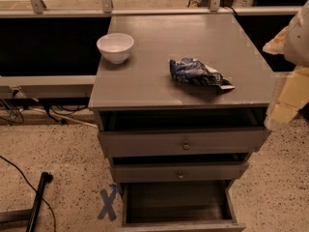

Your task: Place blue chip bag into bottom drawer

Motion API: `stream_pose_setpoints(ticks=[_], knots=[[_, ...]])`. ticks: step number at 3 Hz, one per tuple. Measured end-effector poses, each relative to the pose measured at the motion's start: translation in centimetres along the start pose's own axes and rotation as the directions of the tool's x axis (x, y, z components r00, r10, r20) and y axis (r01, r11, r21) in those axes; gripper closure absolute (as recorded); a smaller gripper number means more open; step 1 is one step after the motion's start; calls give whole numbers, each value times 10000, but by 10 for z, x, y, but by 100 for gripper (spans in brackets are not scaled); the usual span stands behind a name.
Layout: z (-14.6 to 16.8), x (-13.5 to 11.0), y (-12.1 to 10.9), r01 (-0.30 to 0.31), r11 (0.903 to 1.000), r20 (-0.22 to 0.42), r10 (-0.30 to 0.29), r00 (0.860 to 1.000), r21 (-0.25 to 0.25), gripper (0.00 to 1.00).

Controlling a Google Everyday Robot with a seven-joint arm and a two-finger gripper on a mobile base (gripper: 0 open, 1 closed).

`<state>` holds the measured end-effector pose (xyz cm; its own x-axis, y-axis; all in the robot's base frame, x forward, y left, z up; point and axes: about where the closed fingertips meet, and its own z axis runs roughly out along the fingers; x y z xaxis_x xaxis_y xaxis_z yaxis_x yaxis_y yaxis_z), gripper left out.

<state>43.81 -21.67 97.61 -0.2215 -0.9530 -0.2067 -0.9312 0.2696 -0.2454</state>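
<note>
A grey-brown cabinet (pixel 145 81) stands on speckled floor, its drawers pulled out in steps. The bottom drawer (pixel 178 202) is out furthest, likely so a bag can drop straight in. The gripper (pixel 288 98) hangs off the cabinet's right edge; it is spread wide open. The blue chip bag (pixel 199 73) lies on the cabinet top, near the gripper but apart from it, and the drawer is well below.

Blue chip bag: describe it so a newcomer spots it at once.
On the grey cabinet top, right of the white bowl, lies the blue chip bag. The hand hovers beside the cabinet's right edge. The bag alone is crumpled, glossy, dark blue.
</note>
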Motion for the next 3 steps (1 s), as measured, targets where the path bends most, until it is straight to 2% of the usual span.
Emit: stream_pose_setpoints(ticks=[1, 2, 3], knots=[[0, 0, 0, 0, 10000, 1, 0, 10000, 1, 0], [6, -5, -11, 96, 9997, 165, -99, 9998, 212, 0], [52, -19, -53, -159, 9981, 537, 127, 9985, 593, 0]])
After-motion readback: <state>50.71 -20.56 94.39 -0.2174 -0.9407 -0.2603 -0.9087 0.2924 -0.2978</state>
